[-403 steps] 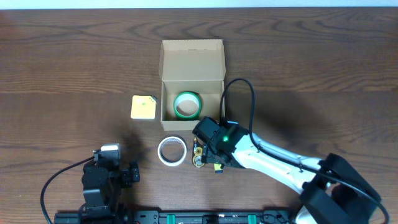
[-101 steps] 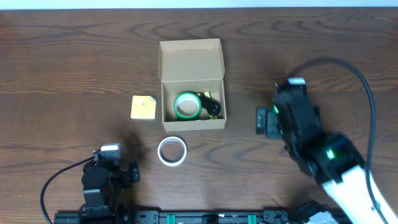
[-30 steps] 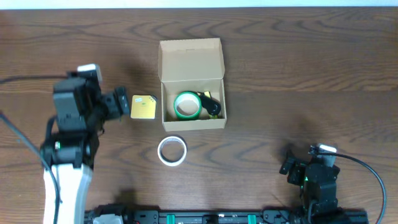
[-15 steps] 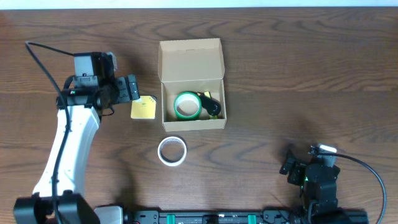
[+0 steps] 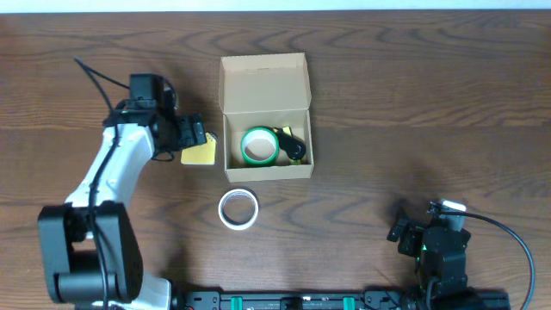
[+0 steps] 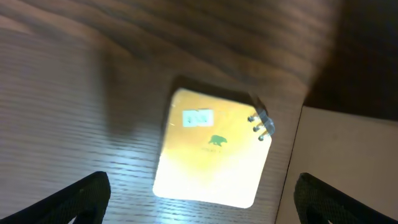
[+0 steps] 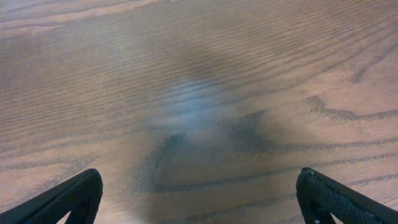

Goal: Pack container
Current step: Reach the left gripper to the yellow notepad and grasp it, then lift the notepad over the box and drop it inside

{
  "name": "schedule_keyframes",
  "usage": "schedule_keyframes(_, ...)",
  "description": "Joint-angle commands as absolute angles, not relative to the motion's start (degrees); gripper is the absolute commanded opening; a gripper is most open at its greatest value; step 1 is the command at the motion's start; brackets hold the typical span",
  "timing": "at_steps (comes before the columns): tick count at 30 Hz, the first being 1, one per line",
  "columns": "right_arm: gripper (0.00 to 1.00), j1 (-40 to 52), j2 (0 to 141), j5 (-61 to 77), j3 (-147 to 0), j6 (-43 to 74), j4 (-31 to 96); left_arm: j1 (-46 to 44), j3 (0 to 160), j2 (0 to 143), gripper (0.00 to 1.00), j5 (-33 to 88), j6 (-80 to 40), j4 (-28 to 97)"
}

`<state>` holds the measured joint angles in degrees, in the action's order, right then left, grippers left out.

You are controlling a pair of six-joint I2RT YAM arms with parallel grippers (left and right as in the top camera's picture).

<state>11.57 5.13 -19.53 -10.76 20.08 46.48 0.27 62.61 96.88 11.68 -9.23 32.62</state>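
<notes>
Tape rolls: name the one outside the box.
The white roll, on the table beside the box; the green roll lies inside the box.

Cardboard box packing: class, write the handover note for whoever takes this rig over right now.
Left gripper: jaws open, holding nothing, over the yellow pad beside the box.
Right gripper: jaws open, holding nothing, parked low over the table.
Done: box lid open; green tape roll and a small dark item inside.
Left, probably: pack the pad and the white tape roll lying in front of the box, then close the lid.
</notes>
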Motion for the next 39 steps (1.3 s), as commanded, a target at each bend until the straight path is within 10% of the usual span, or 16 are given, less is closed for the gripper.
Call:
schedule_keyframes(1,0.99,11.2,4.8,-20.1,-10.3,19.2,46.6,-1.1,64.8,98.5,0.95,12.1,-8.8,32.8)
schedule_keyframes(39,0.99,11.2,4.8,-20.1,-10.3,19.2,46.6,-2.8,68.9,112.5,0.98,11.5,0.7,40.5)
